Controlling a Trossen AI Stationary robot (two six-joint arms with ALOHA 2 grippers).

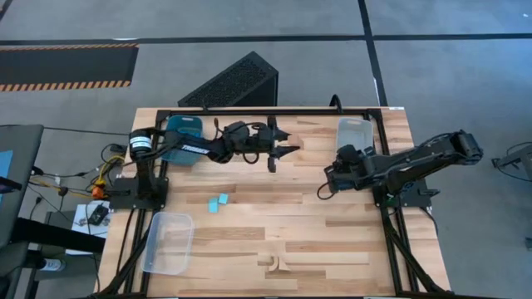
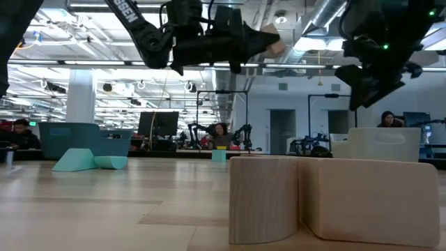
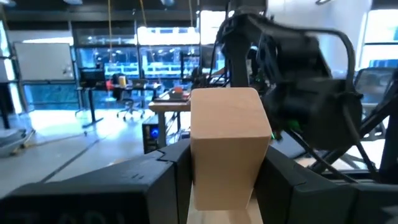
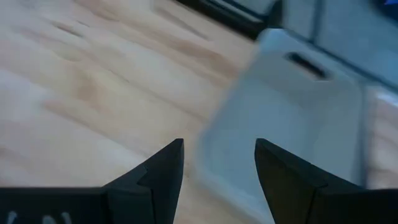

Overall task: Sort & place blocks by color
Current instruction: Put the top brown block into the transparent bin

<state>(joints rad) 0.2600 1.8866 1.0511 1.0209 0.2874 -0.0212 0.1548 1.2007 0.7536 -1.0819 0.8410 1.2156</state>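
My left gripper hangs high over the table's far middle, shut on a pale wood block, which also shows in the low view. My right gripper is open above the table's right half, short of a clear tray, touching nothing. Two turquoise blocks lie flat on the table left of centre. Two more wood blocks stand side by side at the near edge, large in the low view. No dark blue block shows. My left gripper has the wood block pinched between its two fingers, which bear on two opposite side faces. The fingers lie about level, pointing toward the table's right. The block is lifted clear of the table and sticks out past the fingertips.
A blue tray sits at the far left under the left arm. One clear tray is at the far right, another at the near left. Bare wood tabletop lies between them.
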